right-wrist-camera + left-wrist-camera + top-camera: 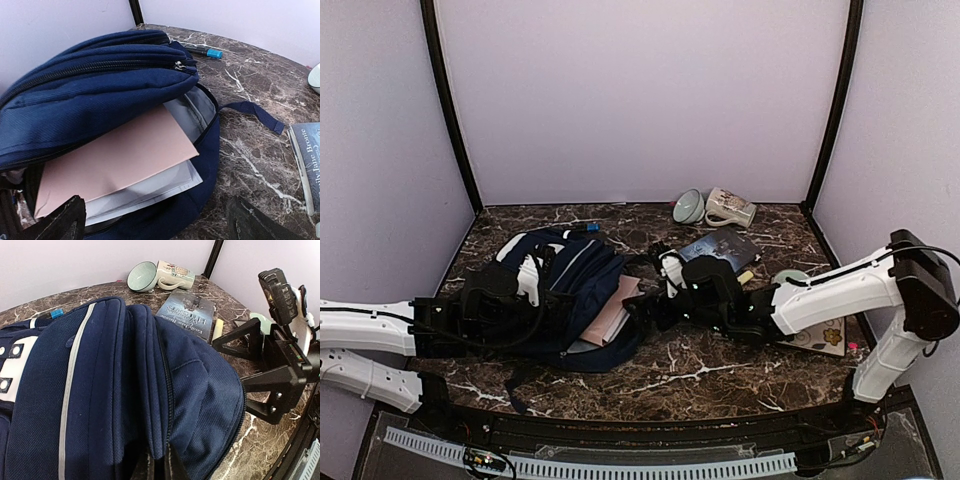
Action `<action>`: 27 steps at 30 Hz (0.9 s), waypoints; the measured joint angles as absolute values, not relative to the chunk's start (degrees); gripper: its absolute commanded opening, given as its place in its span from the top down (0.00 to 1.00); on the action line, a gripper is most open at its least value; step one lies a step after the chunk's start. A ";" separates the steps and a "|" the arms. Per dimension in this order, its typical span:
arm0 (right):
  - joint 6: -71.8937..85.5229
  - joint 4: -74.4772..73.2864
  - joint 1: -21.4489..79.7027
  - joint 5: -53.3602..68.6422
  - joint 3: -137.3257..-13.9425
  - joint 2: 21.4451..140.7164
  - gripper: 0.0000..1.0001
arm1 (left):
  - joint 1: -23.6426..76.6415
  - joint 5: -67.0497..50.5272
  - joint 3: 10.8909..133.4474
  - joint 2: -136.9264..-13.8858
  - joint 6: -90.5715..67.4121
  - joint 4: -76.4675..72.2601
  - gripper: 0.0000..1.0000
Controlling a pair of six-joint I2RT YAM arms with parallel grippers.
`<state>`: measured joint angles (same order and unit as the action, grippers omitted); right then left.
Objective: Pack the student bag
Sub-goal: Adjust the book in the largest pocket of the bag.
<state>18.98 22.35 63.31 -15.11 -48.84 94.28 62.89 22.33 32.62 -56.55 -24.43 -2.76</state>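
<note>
The student bag (pixel 565 295) lies on its side on the marble table, navy with white trim, its main pocket open toward the right. A pink notebook (pixel 115 160) and a clear folder (pixel 155 190) stick out of the opening. My left gripper (pixel 160 467) is shut on a fold of the student bag (pixel 125 390) at the top edge of the opening, and its fingers are mostly hidden by cloth. My right gripper (pixel 160 227) is open and empty just in front of the bag (pixel 100 90), its fingertips (pixel 60 222) either side of the folder's edge. In the top view it (pixel 648 303) sits at the notebook (pixel 615 310).
A dark book (pixel 720 247) lies right of the bag, with a yellow stick (pixel 747 275) and green tape roll (pixel 790 276) beside it. A mug (pixel 730 208) and bowl (pixel 688 206) sit at the back. A blue marker (pixel 588 227) lies behind the bag. A stickered notebook (pixel 820 335) lies under my right arm.
</note>
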 measured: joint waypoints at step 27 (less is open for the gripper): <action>59.53 31.07 60.01 -2.70 -48.07 99.63 0.03 | 62.92 22.35 31.81 -56.97 -24.86 -5.10 1.00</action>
